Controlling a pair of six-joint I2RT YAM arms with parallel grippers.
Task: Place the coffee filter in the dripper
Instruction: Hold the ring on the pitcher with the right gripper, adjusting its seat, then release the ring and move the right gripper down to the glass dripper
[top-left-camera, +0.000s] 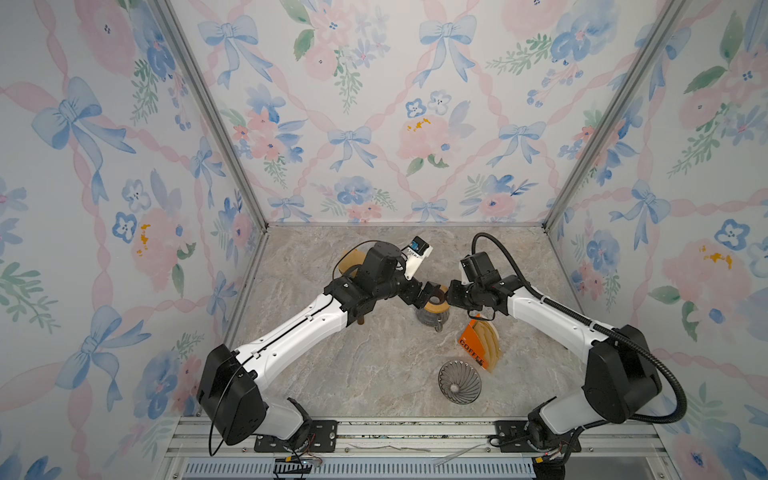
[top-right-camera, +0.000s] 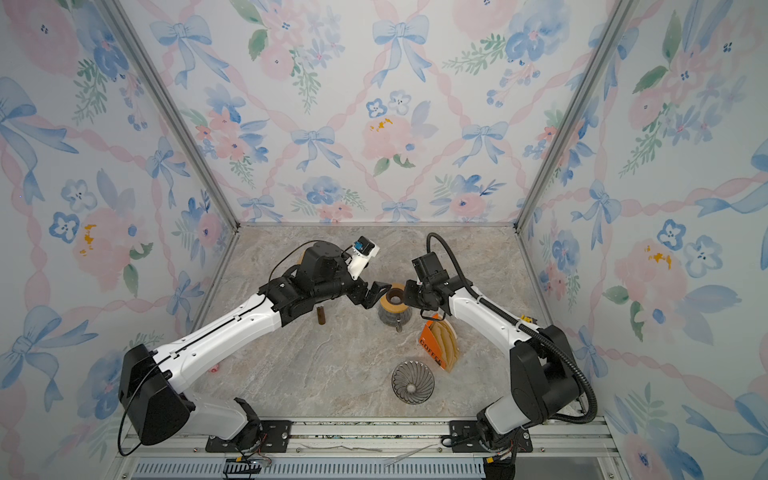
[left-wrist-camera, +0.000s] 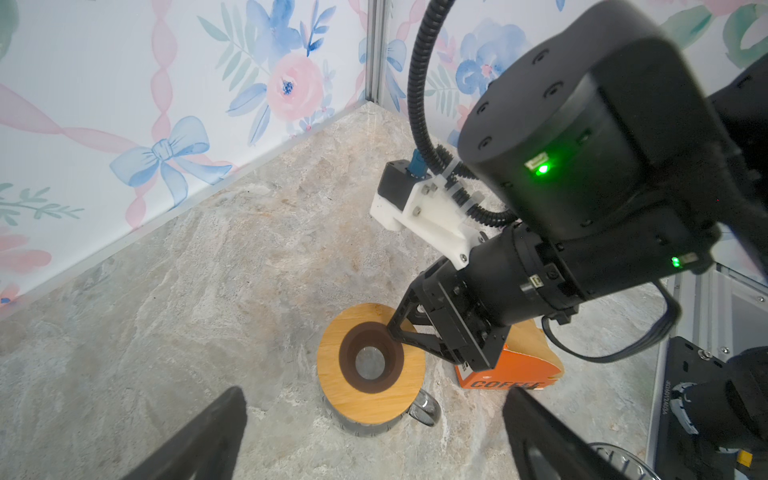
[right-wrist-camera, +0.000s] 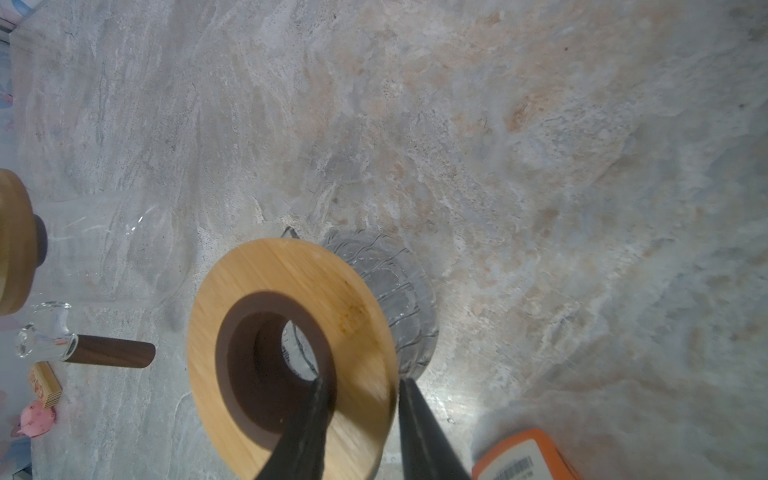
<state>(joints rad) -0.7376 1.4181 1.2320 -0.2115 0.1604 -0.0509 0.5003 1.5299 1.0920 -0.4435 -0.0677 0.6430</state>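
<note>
**Right hand on the wooden ring, filters not yet picked**

My right hand (right-wrist-camera: 362, 384) pinches the rim of the wooden ring (right-wrist-camera: 270, 266), one finger down inside the hole and the other against the outer edge. The ring sits on a ribbed glass pot (right-wrist-camera: 409, 291) near the middle of the table (top-left-camera: 332, 353); I cannot tell whether it rests flat or is lifted a little. My left hand (top-right-camera: 375, 294) hangs well above the ring's level on the opposite side, spread wide and holding nothing.

The coffee filters (top-left-camera: 489, 337) stand as a brown paper stack in an orange holder (top-left-camera: 471, 347), between the pot and the table's front edge and toward its right edge. The dripper (top-left-camera: 459, 382) sits closer to the front edge, mouth up, near the holder but apart from it.

I judge the filters to be very light, thin and limp, and nested tightly enough that one pull may bring several. I would take one by its exposed upper edge, with a shallow, gentle pinch. The dripper looks like ribbed glass: stiff, smooth, breakable and easily nudged, so the filter should be lowered in, not pushed.
</note>
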